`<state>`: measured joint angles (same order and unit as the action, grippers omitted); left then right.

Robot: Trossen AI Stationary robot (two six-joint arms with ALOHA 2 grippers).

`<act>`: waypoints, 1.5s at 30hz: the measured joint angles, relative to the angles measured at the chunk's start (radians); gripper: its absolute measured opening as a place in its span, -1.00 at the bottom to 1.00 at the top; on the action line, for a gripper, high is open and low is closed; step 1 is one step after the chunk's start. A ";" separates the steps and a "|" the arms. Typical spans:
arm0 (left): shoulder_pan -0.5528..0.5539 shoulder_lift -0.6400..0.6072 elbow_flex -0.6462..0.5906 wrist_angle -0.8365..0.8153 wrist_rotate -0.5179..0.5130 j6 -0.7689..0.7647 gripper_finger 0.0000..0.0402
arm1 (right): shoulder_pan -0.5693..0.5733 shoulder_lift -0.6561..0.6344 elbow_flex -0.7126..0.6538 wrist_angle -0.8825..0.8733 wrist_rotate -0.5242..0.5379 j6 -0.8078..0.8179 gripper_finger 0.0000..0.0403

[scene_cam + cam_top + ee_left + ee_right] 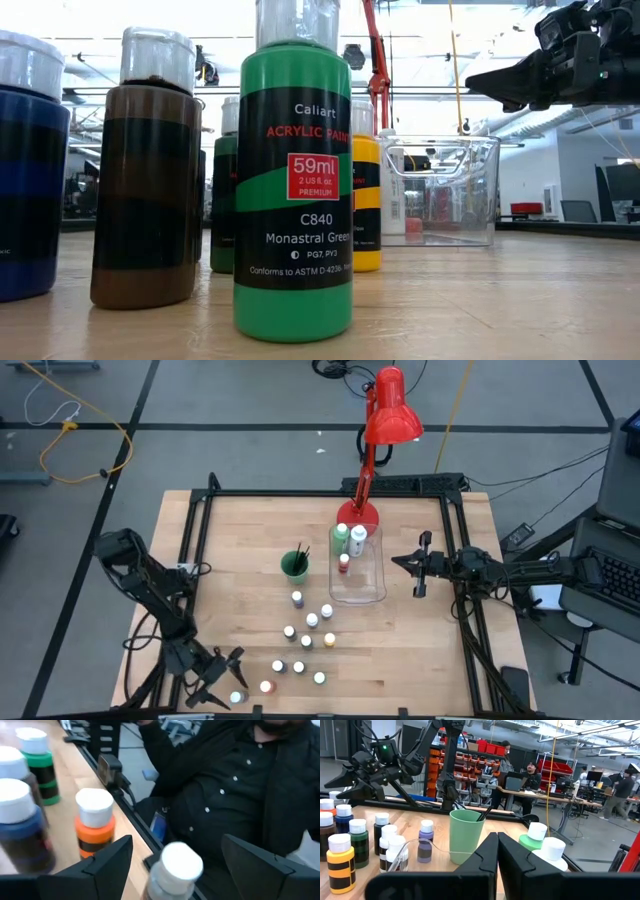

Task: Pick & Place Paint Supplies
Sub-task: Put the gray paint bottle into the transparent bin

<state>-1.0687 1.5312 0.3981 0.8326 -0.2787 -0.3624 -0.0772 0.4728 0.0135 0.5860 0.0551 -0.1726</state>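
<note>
**Left end effector open at front edge; paint bottles spread across bench centre**

Left arm: reaches to the front edge of the bench (240, 530), toward its left corner. The left end effector (225, 672) stands with its fingers (107, 857) spread wide and grips nothing. A bottle with a white cap (175, 870) sits between the two fingers in the left wrist view; whether they touch it cannot be told. Just beside it stands an orange paint bottle (95, 827), with a dark blue bottle (22, 832) and a green bottle (42, 772) farther along. A person in dark clothing (235, 795) is close behind the front edge in that view.

Bench centre: about a dozen small white-capped paint bottles (305, 640) stand upright and loosely scattered from the middle of the bench down to the front edge, apart from one another. The low view shows a green acrylic bottle (293, 200) nearest the camera, a brown one (148, 190) and a dark blue one (30, 180) beside it. A green cup (295, 566) stands behind the cluster, holding thin dark brushes (301, 552).

Right of centre: a clear bin (360, 575) holds a small red bottle (344, 564); two larger bottles, green (341, 537) and white (358, 540), sit at its rear end. A red desk lamp (385, 420) rises from the rear edge.

Right arm: extended inward from the right edge, held above the bench. The right end effector (424, 565) is closed, fingers pressed together, empty.
</note>
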 joint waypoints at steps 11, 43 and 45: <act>-0.005 0.022 0.000 0.008 0.008 -0.002 0.39 | 0.000 0.000 0.000 0.000 0.000 -0.026 -0.98; 0.117 -0.260 0.003 -0.212 0.145 0.092 -0.51 | 0.000 0.000 0.000 0.000 0.000 -0.014 -0.98; 0.164 -0.367 0.035 -0.293 0.154 0.186 -0.51 | 0.000 0.000 0.000 -0.003 0.000 0.005 -0.98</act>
<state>-0.9048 1.1639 0.4328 0.5396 -0.1248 -0.1767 -0.0769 0.4728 0.0137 0.5832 0.0551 -0.1673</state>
